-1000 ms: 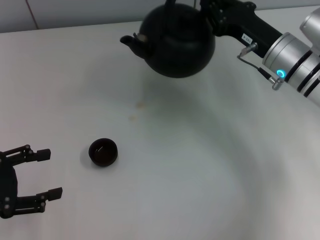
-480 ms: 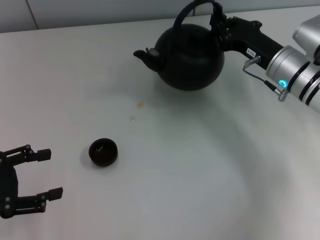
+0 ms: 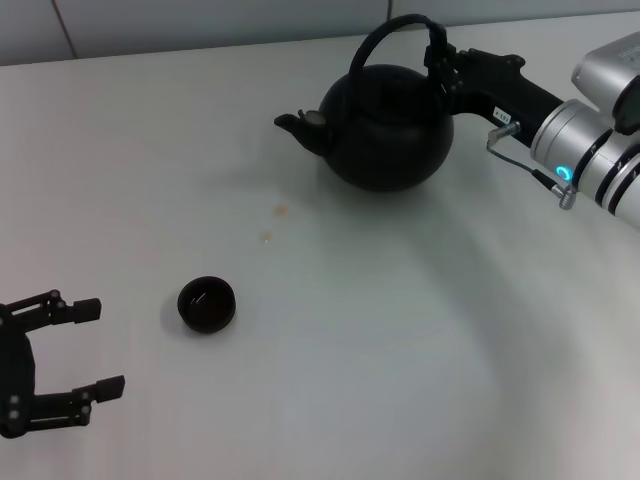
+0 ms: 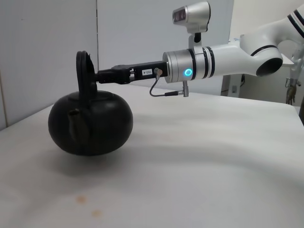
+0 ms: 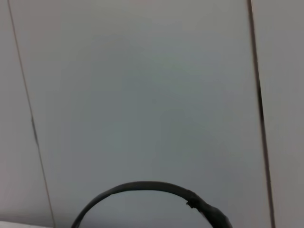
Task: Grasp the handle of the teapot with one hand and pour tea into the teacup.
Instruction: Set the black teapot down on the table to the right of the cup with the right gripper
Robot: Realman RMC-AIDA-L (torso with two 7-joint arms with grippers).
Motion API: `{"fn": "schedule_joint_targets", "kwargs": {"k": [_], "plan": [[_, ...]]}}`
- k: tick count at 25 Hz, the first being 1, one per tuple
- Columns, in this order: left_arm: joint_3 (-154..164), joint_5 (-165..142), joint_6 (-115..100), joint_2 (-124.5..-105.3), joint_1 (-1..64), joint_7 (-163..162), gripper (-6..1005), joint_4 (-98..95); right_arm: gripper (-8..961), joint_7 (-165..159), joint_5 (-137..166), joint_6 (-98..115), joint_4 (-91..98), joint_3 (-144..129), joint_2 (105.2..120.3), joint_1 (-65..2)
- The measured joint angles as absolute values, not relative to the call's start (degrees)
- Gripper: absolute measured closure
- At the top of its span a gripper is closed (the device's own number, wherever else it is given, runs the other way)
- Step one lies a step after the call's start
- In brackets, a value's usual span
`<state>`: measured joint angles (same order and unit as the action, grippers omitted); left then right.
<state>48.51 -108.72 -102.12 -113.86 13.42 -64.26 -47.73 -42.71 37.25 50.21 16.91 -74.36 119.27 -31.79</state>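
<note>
The matte-black teapot (image 3: 385, 135) stands upright at the table's far side, its spout (image 3: 298, 125) pointing to the robot's left. My right gripper (image 3: 440, 55) is shut on the right end of the arched handle (image 3: 385, 30). In the left wrist view the teapot (image 4: 90, 123) rests on or just above the table, with the handle (image 4: 83, 71) held by the right gripper (image 4: 97, 76). The right wrist view shows only an arc of the handle (image 5: 142, 186) against the wall. The small black teacup (image 3: 206, 303) sits near the front left. My left gripper (image 3: 110, 346) is open, left of the cup.
Two small brownish stains (image 3: 273, 222) mark the white table (image 3: 400, 350) between teapot and cup. A grey panelled wall (image 3: 150, 25) runs behind the table's far edge. The right arm (image 3: 590, 150) reaches in from the right.
The teapot has come down and shifted right, from raised and tilted toward the spout to upright at table level. The left gripper and the teacup have not moved.
</note>
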Motion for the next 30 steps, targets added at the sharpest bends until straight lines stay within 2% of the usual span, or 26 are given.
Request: {"fn": "schedule_joint_targets", "kwargs": {"k": [16, 30], "plan": [[48.5, -108.7, -102.4, -113.97, 13.0, -63.2, 162, -47.7, 868, -42.7, 37.9, 45.9, 16.9, -77.4, 119.41, -32.8], [48.5, -108.7, -102.6, -114.06, 13.0, -63.6, 162, -47.7, 806, -43.0, 37.6, 46.1, 18.4, -76.6, 119.55, -32.0]]}}
